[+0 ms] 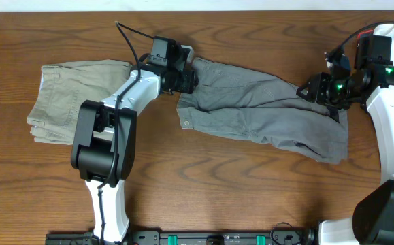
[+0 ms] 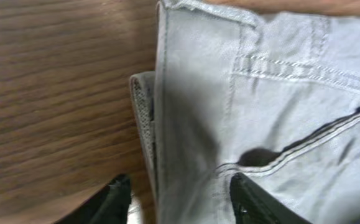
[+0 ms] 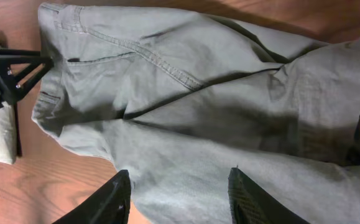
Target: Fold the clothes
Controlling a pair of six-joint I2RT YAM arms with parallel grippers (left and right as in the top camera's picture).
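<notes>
One pair of grey shorts [image 1: 251, 102] lies spread across the middle of the tabletop [image 1: 237, 184]. Its waistband is at the left hand [image 1: 185, 76], whose fingers are half open and closing on either side of the waistband edge. The right hand [image 1: 327, 92] is half open over the leg hems. Beige shorts [image 1: 74, 95] lie farther left.

Overhead top-down; wrist views close over shorts [image 1: 251, 102]
</notes>
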